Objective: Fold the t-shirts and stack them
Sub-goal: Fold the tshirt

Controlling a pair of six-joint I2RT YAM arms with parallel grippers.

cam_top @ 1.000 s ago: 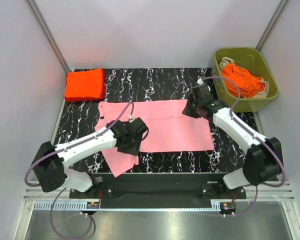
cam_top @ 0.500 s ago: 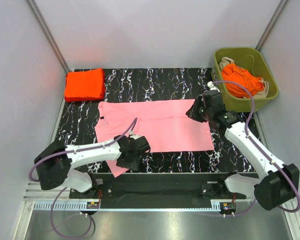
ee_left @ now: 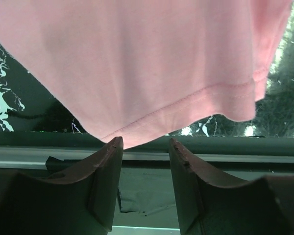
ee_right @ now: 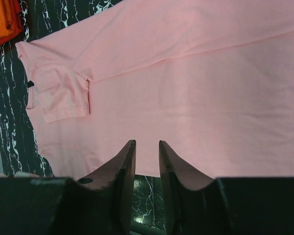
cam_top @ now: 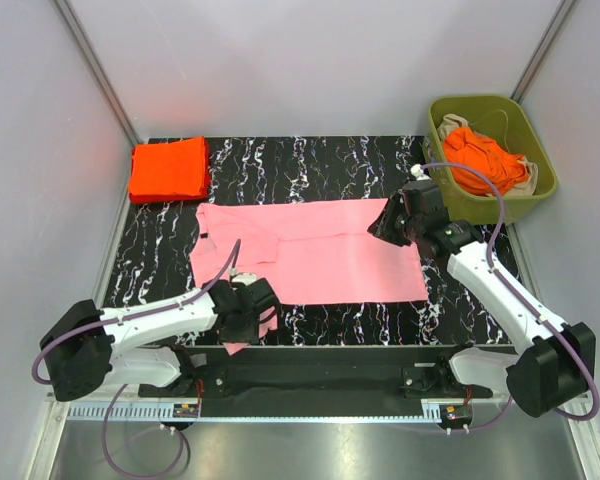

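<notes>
Overhead only, saw olive-green bin [cam_top: 500, 208] | found pink t-shirt [cam_top: 330, 260] lengthwise left-right, neck left | noted left gripper [ee_left: 145, 147], right gripper [ee_right: 146, 149] parted, empty

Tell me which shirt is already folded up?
The orange-red shirt lying far left, a neat square. The pink shirt lies spread out, and the orange one in the green bin is crumpled.
</notes>
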